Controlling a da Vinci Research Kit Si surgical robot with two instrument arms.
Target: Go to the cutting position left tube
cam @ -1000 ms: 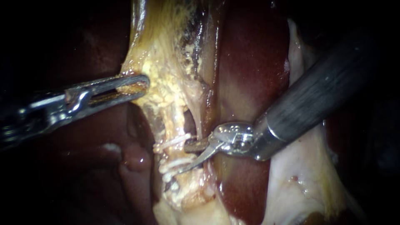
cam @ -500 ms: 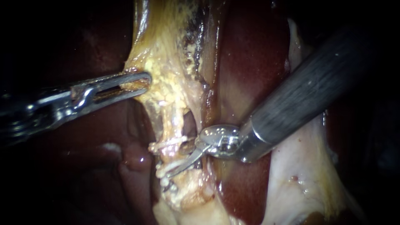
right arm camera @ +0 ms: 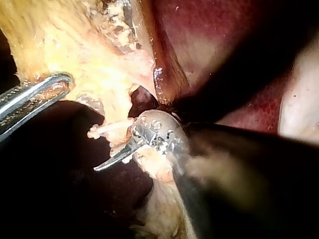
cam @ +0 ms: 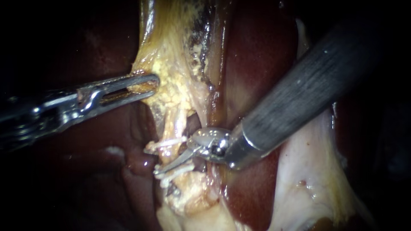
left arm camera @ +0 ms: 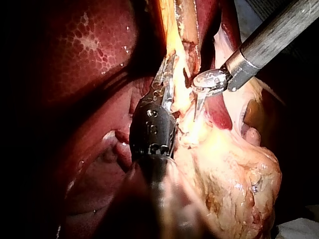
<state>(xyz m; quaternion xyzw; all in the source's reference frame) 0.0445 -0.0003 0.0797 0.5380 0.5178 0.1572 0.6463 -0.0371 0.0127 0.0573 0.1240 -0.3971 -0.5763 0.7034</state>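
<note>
Steel right instrument (cam: 173, 159): upper blade hidden behind tube (cam: 172, 128).

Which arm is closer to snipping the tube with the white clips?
Right. The right instrument sits at the tube, between its white clips; the left instrument grips yellow tissue away from it.

The left instrument (cam: 152, 84) is bright bare steel: two long, slim jaws with a slot running down them, then a hinge of thin links and a pin. Seen from its own arm, its wrist is a rounded black housing with small round screws set in it. The right instrument (cam: 171, 159) has a thick, matt dark-grey shaft ending in a polished silver collar. Beyond that sits a rounded, shiny steel wrist with a dark pin, and two thin, curved, pointed jaws like blades.
</note>
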